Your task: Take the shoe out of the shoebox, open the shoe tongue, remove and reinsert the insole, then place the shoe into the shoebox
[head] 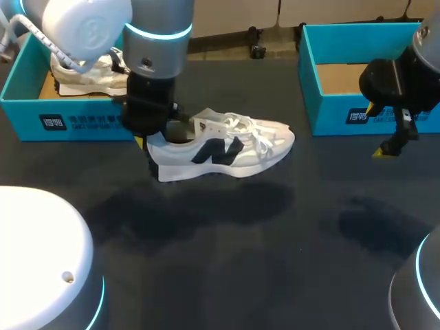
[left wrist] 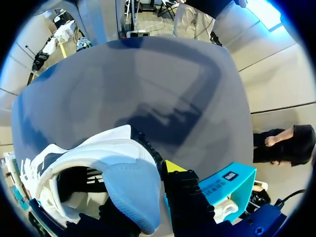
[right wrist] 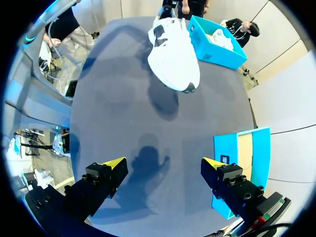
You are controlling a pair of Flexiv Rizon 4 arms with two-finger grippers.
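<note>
Dark table bears the left shoebox and the empty right shoebox. Between them is the white shoe, its heel gripped by the left jaws. Spread and empty, the right jaws should lift the tongue gently while the heel stays firmly held.

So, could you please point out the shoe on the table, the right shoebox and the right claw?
shoe (head: 227,152): head view, on the dark logo on its side.
right shoebox (head: 330,113): head view, on its front wall.
right claw (right wrist: 163,163): right wrist view, midway between its yellow tips.
</note>
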